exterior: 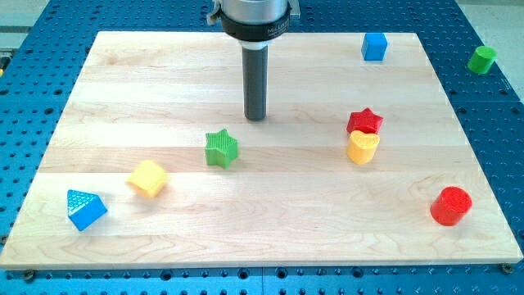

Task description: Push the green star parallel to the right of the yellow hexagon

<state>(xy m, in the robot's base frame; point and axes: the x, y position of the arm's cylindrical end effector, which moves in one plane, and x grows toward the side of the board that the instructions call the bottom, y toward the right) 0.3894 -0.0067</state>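
The green star [221,149] lies near the middle of the wooden board [164,82]. The yellow hexagon [148,178] lies to its lower left, toward the view's bottom left. My tip [256,117] stands on the board just above and to the right of the green star, a small gap away from it. The rod comes down from the view's top centre.
A red star [364,122] touches a yellow heart [362,147] at the right. A red cylinder [451,206] sits at the bottom right, a blue cube [374,47] at the top right, a blue triangle [84,210] at the bottom left. A green cylinder [482,59] lies off the board.
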